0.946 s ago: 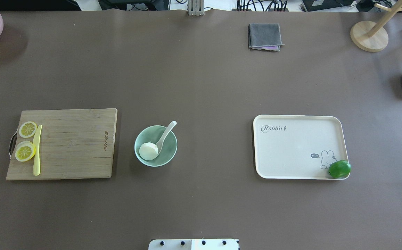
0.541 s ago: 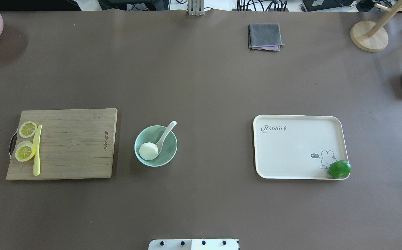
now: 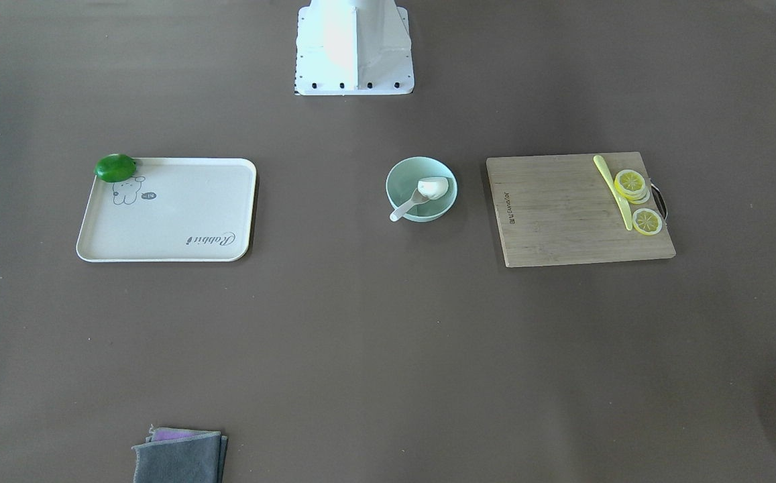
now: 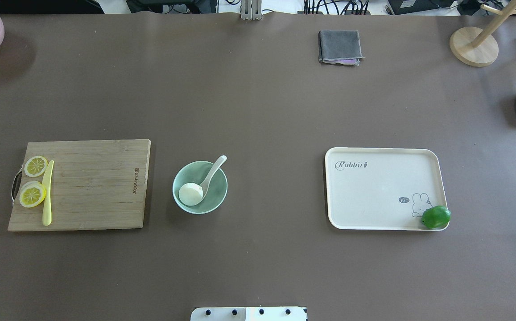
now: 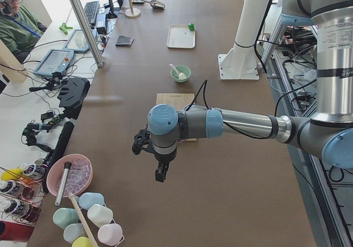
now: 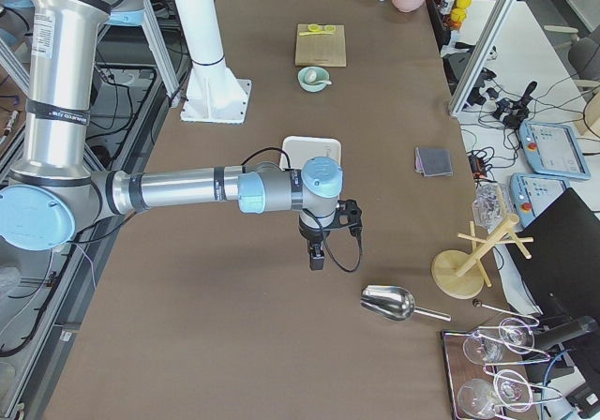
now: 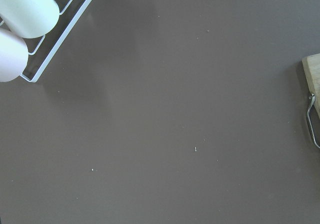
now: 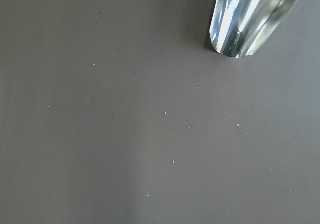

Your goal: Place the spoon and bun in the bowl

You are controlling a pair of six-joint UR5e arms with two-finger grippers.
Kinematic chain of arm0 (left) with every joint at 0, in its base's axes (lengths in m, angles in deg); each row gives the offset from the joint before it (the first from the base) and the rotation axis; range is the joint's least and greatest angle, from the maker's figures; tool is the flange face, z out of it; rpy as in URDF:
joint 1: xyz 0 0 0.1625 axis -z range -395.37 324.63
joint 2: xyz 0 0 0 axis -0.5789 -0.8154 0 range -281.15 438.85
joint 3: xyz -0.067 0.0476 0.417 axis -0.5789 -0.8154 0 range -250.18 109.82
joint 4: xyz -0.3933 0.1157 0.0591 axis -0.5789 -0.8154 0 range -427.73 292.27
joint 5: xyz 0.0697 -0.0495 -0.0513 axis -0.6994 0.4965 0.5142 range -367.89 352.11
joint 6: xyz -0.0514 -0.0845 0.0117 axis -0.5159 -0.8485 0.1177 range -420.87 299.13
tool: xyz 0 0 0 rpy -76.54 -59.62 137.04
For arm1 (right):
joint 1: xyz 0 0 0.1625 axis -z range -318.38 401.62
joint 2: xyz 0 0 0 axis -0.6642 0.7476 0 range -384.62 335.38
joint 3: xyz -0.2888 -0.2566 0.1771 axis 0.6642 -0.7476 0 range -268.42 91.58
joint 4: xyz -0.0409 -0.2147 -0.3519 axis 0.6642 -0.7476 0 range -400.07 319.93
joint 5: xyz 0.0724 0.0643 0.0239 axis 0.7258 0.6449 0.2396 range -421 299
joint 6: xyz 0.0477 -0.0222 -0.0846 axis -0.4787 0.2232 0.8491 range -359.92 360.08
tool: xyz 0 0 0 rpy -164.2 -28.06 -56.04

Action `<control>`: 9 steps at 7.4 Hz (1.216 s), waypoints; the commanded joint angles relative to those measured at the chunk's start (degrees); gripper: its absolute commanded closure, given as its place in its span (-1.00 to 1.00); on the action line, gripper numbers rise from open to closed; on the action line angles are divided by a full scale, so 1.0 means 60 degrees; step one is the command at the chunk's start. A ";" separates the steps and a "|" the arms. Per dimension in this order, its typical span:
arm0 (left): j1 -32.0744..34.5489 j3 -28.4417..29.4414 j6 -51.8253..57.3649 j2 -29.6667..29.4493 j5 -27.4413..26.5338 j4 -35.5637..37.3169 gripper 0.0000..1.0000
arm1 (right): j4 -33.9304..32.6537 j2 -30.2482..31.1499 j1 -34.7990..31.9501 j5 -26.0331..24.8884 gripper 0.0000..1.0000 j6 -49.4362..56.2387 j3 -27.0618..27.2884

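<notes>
Unmoved, spoon (image 4: 214,170) and bun (image 4: 190,195) lie in bowl (image 4: 218,197), far from left gripper (image 5: 159,176)

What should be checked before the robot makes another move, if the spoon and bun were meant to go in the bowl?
1. Spoon in bowl: ok. The spoon lies with its scoop inside the bowl, its handle leaning over the rim.
2. Bun in bowl: ok. The bun sits inside, at the spoon's scoop end.
3. Bowl upright on the table: ok.
4. Left gripper away from the bowl: ok. It hangs out beyond the cutting board.
5. Right gripper away from the bowl: ok. It hangs near the metal scoop.
6. Grippers empty: ok. They show only in the side views.
</notes>
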 commanded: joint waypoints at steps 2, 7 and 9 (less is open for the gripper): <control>0.0000 0.0000 0.0000 0.0000 0.0000 0.0002 -0.99 | 0.0002 0.0000 0.0049 0.0000 -1.00 0.0000 0.0008; -0.0015 0.0015 0.0000 0.0015 0.0000 0.0002 -0.99 | 0.0002 0.0000 0.0108 0.0059 -1.00 0.0000 0.0008; -0.0015 0.0015 0.0000 0.0015 0.0000 0.0002 -0.99 | 0.0002 0.0000 0.0152 0.0059 -1.00 0.0015 0.0008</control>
